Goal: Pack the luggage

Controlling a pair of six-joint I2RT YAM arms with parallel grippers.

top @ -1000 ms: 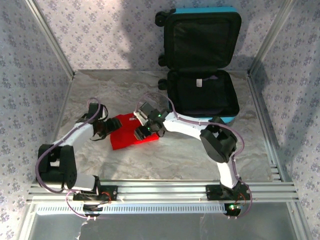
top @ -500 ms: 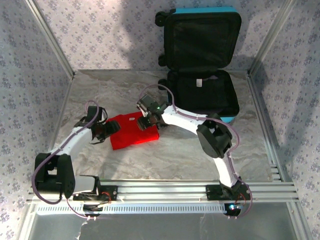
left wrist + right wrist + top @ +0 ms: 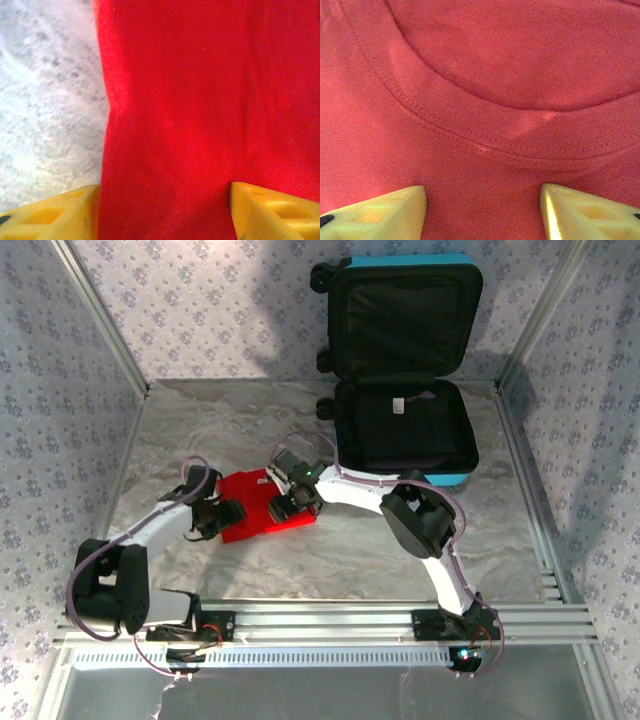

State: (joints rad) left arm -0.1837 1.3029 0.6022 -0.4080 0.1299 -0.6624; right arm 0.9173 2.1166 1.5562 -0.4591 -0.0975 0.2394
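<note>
The left gripper hung over the left border of a folded red garment, a little left of the middle of the table and towards its near edge. Its yellow fingertips were spread wide, straddling a strip of cloth just inside the fold's edge, likely so that closing would gather that side. Whether the tips already pressed on the fabric was hard to tell from so close; they seemed at most to rest on it.

The garment lay flat, its folded edge straight against the marble surface.

The right gripper was over the garment's right part, near the collar seam, its claw equally spread with nothing pinched. With one arm at each side, the two looked set to lift the cloth together and keep it folded.

The luggage lay open at the table's far right corner, its base flat and its lid propped against the back wall, black lining bare and ready to receive the garment.
</note>
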